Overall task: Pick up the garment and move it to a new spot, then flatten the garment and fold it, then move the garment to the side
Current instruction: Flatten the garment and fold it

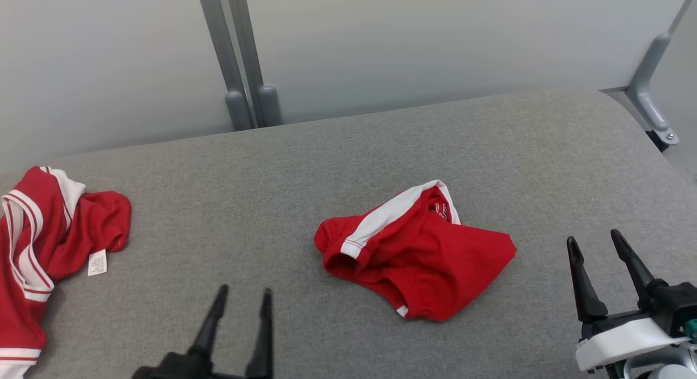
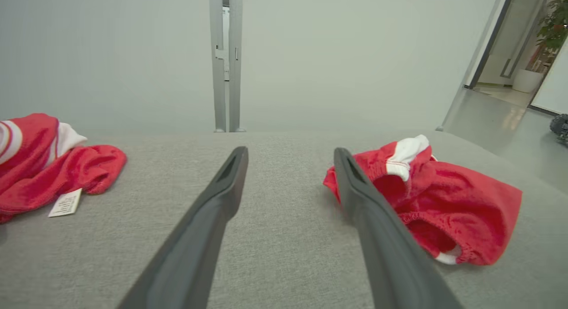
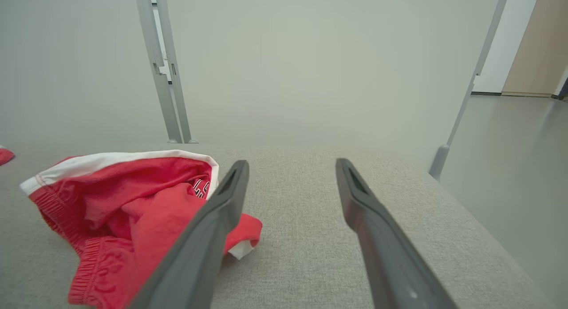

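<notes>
— On the grey padded top [image 1: 272, 166], where do the red shorts [image 1: 430, 259] lie?

— Near the middle, a little toward the right side. They sit in a crumpled heap with a white stripe [image 1: 389, 215] running across the upper part. The elastic waistband gapes toward the left.

— Does either arm have hold of them?

— No. The left gripper [image 1: 244, 289] sits near the front edge, to the left of the heap and clear of it. Its two dark fingers are spread wide with nothing but bare grey cloth between them. From its own wrist camera one finger crosses in front of the shorts, yet the head camera shows a gap between them.

— And the other one?

— The right gripper [image 1: 593, 237] stands further to the right of the shorts, fingers pointing away from the robot. They are spread just as wide and hold nothing. I cannot tell whether its tips touch the padding.

— Anything else on the top?

— A second red-and-white piece of clothing [image 1: 43, 243] is bunched at the far left edge, well apart from the shorts. A small white label [image 1: 97, 262] hangs from its lower side onto the grey. Two grey posts [image 1: 239, 68] rise behind the far edge, against a pale wall.
</notes>
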Robot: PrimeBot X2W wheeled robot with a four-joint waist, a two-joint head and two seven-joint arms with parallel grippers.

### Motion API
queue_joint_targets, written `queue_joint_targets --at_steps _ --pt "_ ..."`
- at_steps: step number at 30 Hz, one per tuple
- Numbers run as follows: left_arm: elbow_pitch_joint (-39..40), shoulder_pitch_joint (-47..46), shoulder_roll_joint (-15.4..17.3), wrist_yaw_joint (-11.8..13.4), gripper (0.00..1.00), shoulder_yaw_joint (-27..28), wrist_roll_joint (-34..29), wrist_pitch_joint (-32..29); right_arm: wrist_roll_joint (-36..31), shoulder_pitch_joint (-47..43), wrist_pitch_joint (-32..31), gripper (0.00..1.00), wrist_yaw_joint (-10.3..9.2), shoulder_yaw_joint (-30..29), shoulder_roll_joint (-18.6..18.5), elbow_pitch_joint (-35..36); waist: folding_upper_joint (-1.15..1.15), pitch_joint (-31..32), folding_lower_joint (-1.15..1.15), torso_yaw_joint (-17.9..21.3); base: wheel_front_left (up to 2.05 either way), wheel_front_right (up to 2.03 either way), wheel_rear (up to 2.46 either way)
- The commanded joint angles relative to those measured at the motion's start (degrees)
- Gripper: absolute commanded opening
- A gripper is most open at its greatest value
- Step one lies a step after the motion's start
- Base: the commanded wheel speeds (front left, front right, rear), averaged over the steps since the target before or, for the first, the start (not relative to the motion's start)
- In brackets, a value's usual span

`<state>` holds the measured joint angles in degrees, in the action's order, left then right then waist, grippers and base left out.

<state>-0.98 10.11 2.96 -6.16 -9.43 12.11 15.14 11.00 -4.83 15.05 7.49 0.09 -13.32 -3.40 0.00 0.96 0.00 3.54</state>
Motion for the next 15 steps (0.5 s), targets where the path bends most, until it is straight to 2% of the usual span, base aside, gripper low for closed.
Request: queue_joint_targets --at_steps 1,7,12,15 --pt "-2.0 -1.4 -0.1 -0.6 1.0 -3.5 0.3 0.0 0.5 1.0 0.2 1.0 0.0 0.3 -0.1 0.2 0.0 -0.2 0.0 1.9 0.0 0.0 0.0" --pt "-11.9 -8.1 0.0 -1.3 1.0 -19.5 5.5 -5.2 1.0 1.8 0.2 1.0 0.0 1.7 -0.2 0.4 0.0 -1.2 0.0 6.2 0.0 0.0 0.0" --pt "-20.1 -14.6 0.1 -1.2 1.0 -26.8 11.4 -6.9 1.3 2.2 0.2 1.0 0.0 2.0 -0.4 -0.1 0.0 -2.6 0.0 8.7 0.0 0.0 0.0" --pt "-25.1 -18.5 0.1 -0.2 1.0 -29.4 13.4 -6.4 1.6 2.8 0.2 1.0 0.0 2.1 -0.3 -0.2 0.0 -3.6 0.0 9.9 0.0 0.0 0.0"
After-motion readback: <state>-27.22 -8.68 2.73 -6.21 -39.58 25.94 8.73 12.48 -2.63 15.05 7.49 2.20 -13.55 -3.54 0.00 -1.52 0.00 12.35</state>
